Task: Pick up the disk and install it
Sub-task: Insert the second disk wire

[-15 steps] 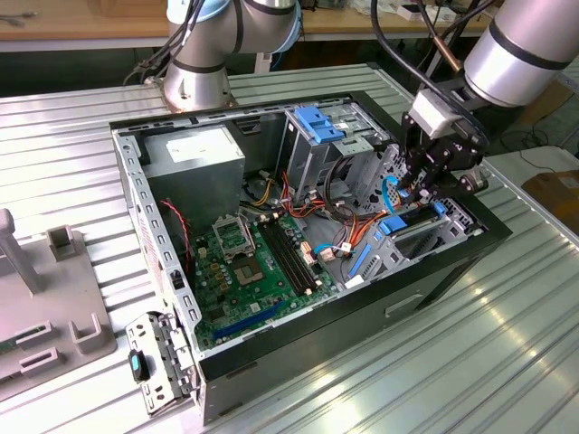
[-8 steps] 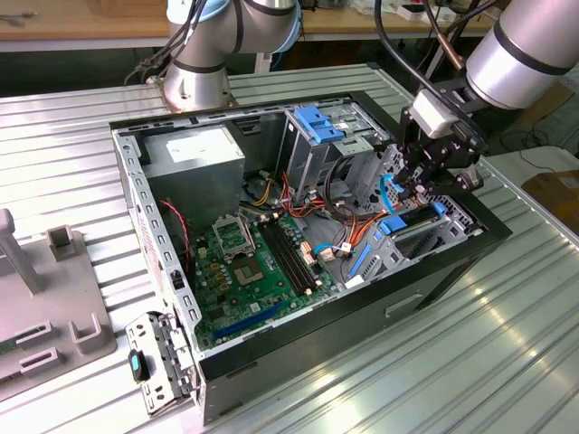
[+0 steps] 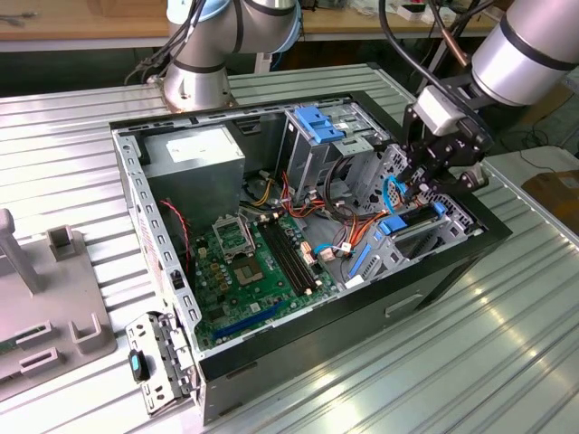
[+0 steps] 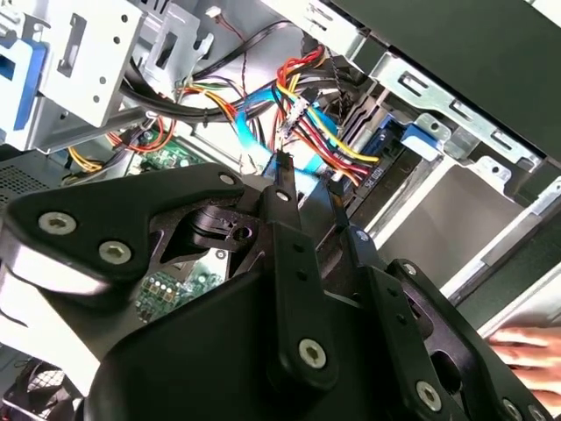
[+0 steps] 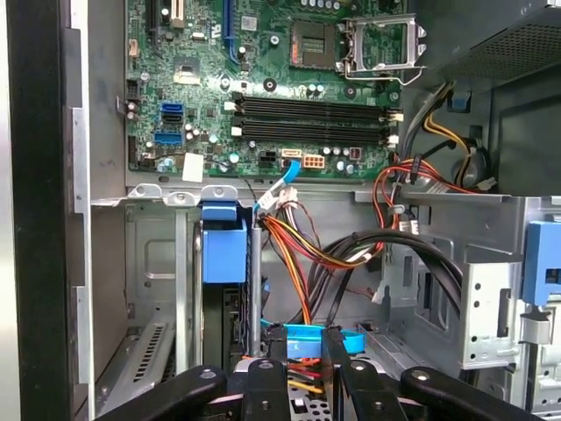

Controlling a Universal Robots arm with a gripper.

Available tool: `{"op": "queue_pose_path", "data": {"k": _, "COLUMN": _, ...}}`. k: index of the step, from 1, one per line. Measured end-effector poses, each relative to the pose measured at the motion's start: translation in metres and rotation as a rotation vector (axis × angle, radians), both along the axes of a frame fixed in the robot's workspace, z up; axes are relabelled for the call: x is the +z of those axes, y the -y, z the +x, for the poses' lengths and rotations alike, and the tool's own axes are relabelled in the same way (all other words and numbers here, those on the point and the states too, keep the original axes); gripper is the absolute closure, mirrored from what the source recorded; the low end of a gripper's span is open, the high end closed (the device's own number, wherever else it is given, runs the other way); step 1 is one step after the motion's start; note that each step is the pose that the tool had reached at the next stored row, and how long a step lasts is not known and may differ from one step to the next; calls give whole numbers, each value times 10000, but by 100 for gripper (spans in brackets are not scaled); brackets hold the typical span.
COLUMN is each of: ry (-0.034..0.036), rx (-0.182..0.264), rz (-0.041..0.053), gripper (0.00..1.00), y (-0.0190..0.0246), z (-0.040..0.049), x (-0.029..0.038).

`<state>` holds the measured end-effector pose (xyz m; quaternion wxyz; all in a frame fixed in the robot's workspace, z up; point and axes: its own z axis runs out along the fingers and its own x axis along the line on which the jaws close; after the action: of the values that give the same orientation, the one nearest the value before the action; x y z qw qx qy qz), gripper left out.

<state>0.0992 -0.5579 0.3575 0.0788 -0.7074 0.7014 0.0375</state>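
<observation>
Green motherboard; black pincer

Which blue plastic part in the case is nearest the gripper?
The blue-framed disk in the bay, directly below the gripper. The blue bracket on the tall cage is farther off.

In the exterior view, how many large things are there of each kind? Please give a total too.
Case: 1
Motherboard: 1
Power supply: 1
Gripper: 1
Grey stand: 1
Total: 5
</observation>
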Motion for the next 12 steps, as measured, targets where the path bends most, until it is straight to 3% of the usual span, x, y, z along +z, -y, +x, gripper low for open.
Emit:
{"op": "queue_pose_path", "data": {"k": 3, "ry": 0, "rx": -1, "rz": 6, "gripper": 70, "y": 4, "z": 0, "x": 17}}
{"op": "queue_pose_path", "data": {"k": 7, "ry": 0, "rx": -2, "rz": 6, "gripper": 70, "y": 127, "z": 0, "x": 24}}
{"op": "queue_pose_path", "data": {"k": 9, "ry": 0, "rx": -2, "rz": 111, "gripper": 70, "y": 134, "z": 0, "x": -14}}
{"op": "queue_pose_path", "data": {"k": 12, "ry": -6, "rx": -2, "rz": 168, "gripper": 70, "y": 151, "z": 0, "x": -57}}
